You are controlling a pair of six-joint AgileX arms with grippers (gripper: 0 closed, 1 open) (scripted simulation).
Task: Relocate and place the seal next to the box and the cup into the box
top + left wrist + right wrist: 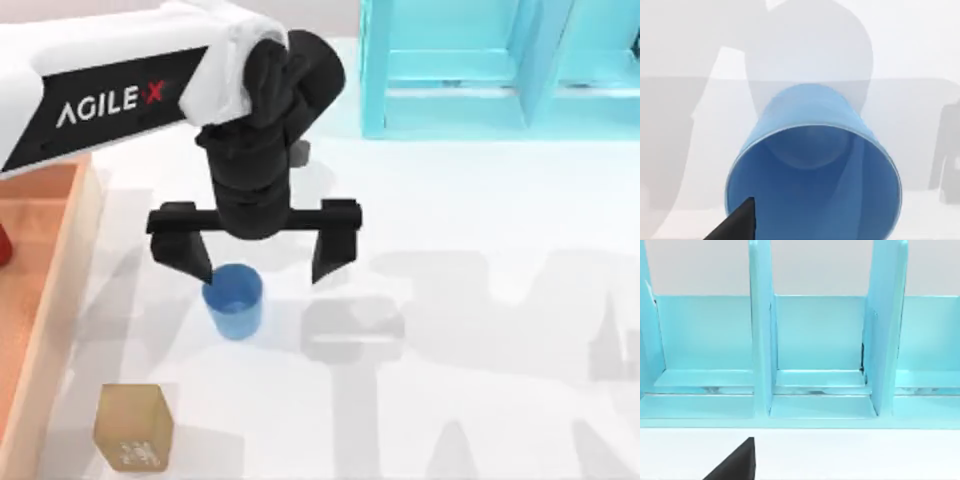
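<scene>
Overhead, the left gripper (256,262) hangs wide open and holds nothing, one fingertip over the rim of the cup (234,300), which stands upright on the table (470,330). Nearby sits the seal (134,427), beside the box (60,270) at the left edge.

My matt black fingers (187,255) are showing no shine. The cup (234,300) is looking like smooth blue plastic, the seal (134,427) like dull golden-brown wood, the box (62,265) like pale raw-looking wood. At one o'clock the shelf unit (500,65) is looking glossy cyan; the counter (470,300) is looking smooth white.
</scene>
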